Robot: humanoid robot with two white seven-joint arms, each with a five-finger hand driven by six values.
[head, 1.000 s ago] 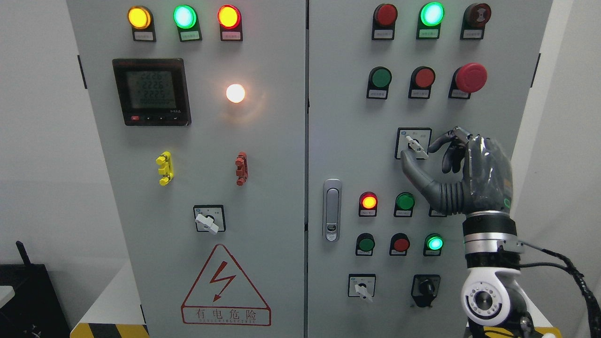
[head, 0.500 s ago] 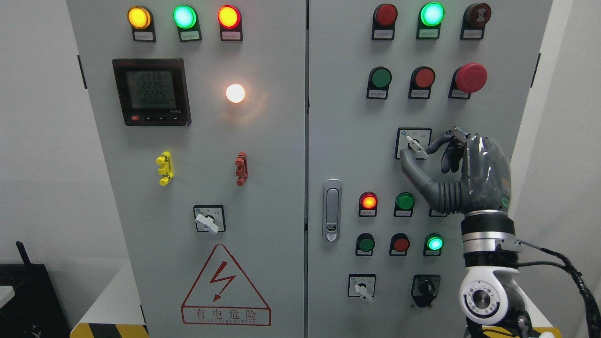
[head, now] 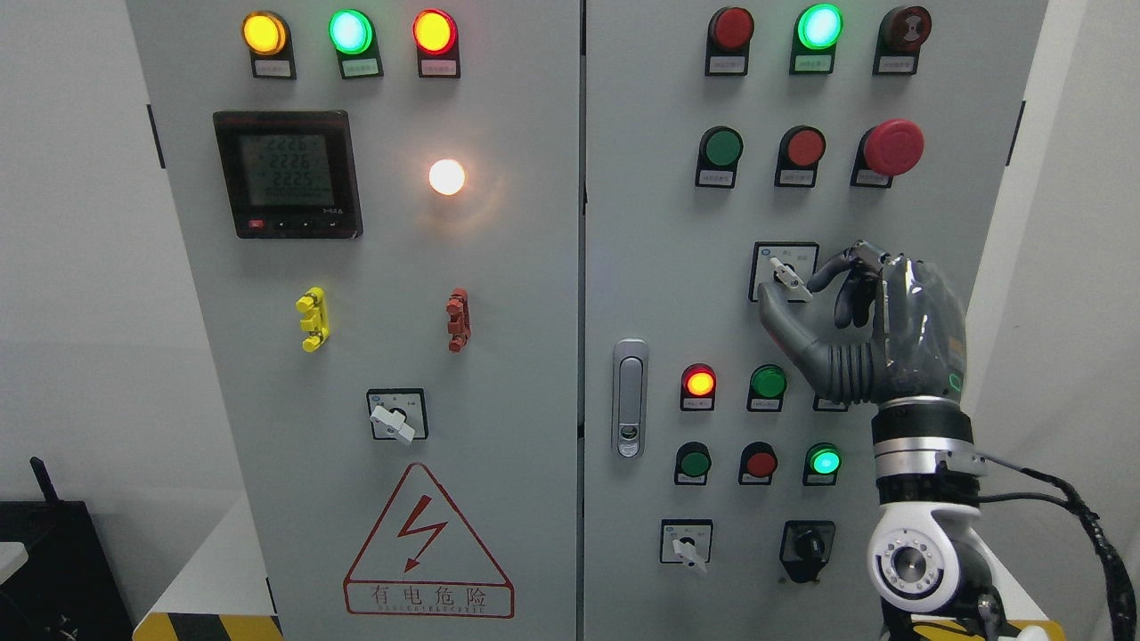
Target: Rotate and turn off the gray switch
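Observation:
The gray switch (head: 787, 273) is a small pale lever on a square black-framed plate on the right cabinet door, its lever slanting from upper left to lower right. My right hand (head: 791, 290) comes up from the lower right and pinches it. The thumb (head: 777, 313) presses below the lever's left part. The index fingertip (head: 821, 277) touches its right end. The other fingers curl beside the plate. The left arm is out of view.
The panel around it carries a red mushroom button (head: 893, 147) above, lit red (head: 699, 383) and green (head: 825, 462) lamps below, a door latch (head: 630, 398), two more pale lever switches (head: 398, 420) (head: 687, 546) and a black knob (head: 808, 545).
My right hand and wrist have barely moved against the switch. The lever's slant looks the same.

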